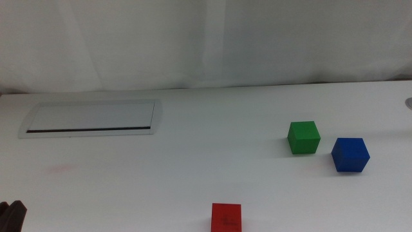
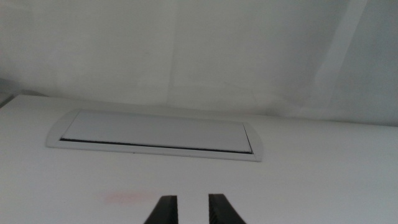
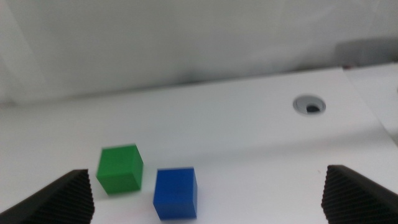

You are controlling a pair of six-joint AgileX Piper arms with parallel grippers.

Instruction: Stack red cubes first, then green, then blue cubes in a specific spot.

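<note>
You have a white table in front of you with nothing stacked on it yet, so by the look of things the whole job is still ahead: red placed first, green on top of it, blue on top of that. The largest fixture is one flat grey cover plate set flush in the table toward the far left, and one small round hole shows in the right wrist view. Count the cubes and you get three, one of each colour, all sitting flat and apart from each other. The red cube sits at the near edge of the middle view, roughly centre. The green cube and blue cube lie near each other toward the right, blue slightly nearer you. Your right gripper hangs short of that pair, jaws spread wide and holding nothing. Your left gripper waits at the near left corner facing the plate, jaws a narrow gap apart and empty.
</note>
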